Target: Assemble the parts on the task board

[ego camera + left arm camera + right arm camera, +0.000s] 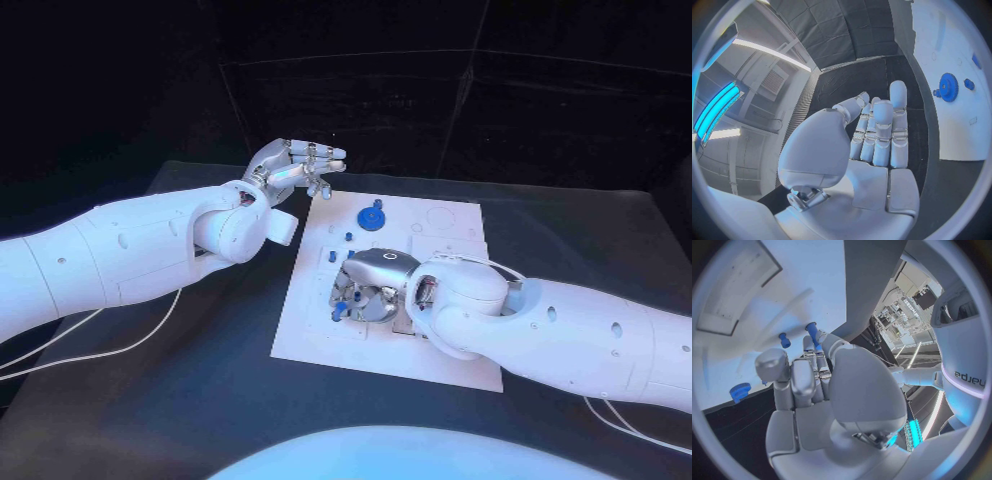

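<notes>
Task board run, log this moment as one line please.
left robot hand: open, off task board far corner | right robot hand: over board middle, grip unclear | blue gear: on board, untouched

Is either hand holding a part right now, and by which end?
The right hand pinches a small blue peg by its upper end, over the task board. The left hand holds nothing.

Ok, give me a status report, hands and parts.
Left hand open, off the task board. Right hand over the board, pinching a blue peg. Blue gear on the board. Nothing blocking.
</notes>
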